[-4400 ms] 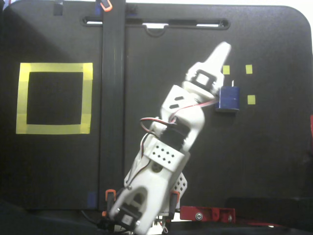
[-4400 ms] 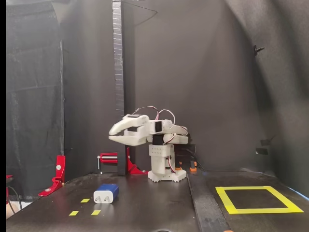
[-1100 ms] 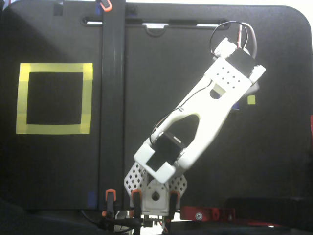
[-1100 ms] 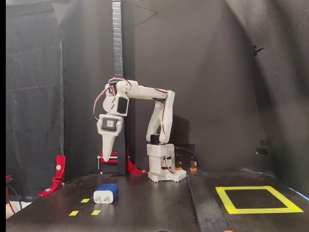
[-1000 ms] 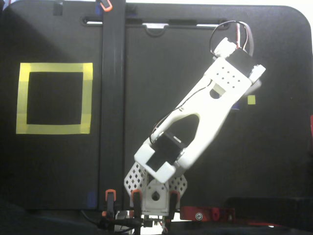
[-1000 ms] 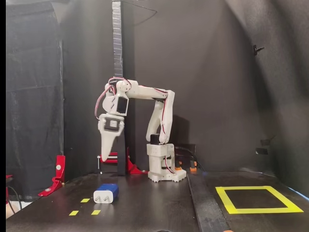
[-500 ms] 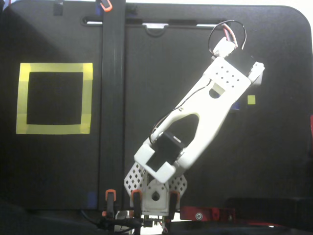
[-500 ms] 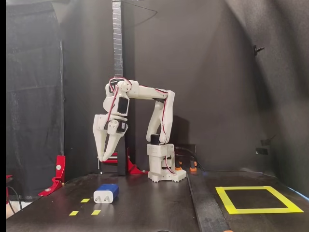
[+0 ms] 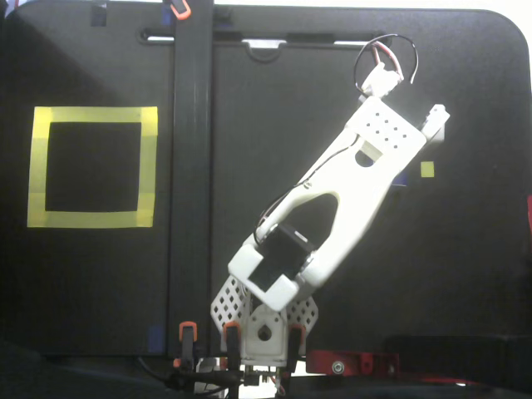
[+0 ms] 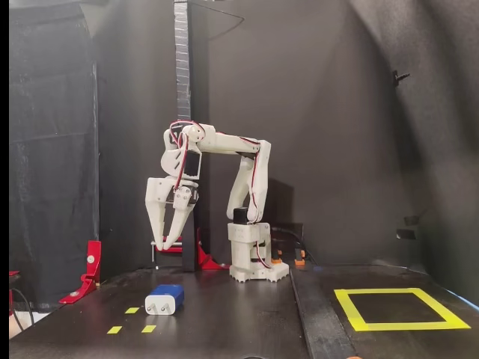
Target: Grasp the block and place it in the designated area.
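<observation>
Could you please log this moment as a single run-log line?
phase: pre-grasp | gripper: closed, raised above small dark blue block | block: on black table, untouched | large yellow tape square: empty

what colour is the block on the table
Dark blue on top with a white end face, seen best in the fixed view from the front, block.

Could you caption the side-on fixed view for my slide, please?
Closed gripper hangs above the blue block.
</observation>
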Controlling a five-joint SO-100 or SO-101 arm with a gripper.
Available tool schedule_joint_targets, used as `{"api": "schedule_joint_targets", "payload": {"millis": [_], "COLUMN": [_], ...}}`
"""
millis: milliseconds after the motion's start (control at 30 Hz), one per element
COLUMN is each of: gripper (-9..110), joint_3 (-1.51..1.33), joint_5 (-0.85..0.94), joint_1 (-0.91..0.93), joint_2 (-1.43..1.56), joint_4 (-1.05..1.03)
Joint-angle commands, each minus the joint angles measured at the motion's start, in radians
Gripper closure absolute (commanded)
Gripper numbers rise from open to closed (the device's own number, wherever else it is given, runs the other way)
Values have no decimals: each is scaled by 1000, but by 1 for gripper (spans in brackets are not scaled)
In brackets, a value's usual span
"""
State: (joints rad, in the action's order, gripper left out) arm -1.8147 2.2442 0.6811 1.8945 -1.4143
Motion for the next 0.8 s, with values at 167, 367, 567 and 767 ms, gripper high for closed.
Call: {"api": "schedule_joint_targets", "payload": {"millis": [167, 367, 567, 767], "gripper": [100, 83, 67, 66], "joint_3": [40, 38, 38, 37], "joint_5": [-2, -2, 5, 8], "joint_1": [14, 14, 9, 11], "joint_2": [2, 0, 3, 3], "joint_4": [-25, -32, -23, 6]}}
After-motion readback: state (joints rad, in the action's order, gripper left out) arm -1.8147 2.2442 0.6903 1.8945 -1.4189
